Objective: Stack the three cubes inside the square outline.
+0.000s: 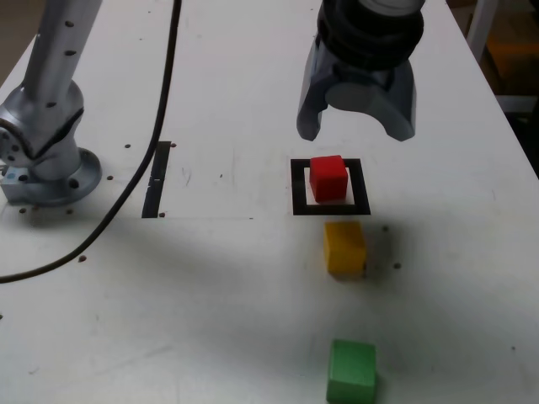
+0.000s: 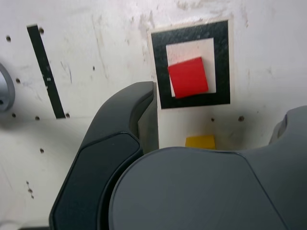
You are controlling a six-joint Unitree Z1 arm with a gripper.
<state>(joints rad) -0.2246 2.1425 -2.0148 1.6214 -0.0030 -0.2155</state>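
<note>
The red cube (image 1: 328,178) rests on the table inside the square outline (image 1: 300,187), turned a little against its sides. In the wrist view the red cube (image 2: 188,77) lies within the square outline (image 2: 221,62) too. Just in front of the outline sits the yellow cube (image 1: 345,247), whose edge (image 2: 200,142) shows in the wrist view. Nearer the front edge of the exterior view stands the green cube (image 1: 351,370). My gripper (image 1: 355,126) hangs open above and slightly behind the red cube, holding nothing; it also shows in the wrist view (image 2: 211,120).
The arm's base (image 1: 46,164) stands at the exterior view's left. A black cable (image 1: 143,168) runs past it across the table. A straight black tape strip (image 1: 157,178) lies left of the outline. The table edge runs along the exterior view's right.
</note>
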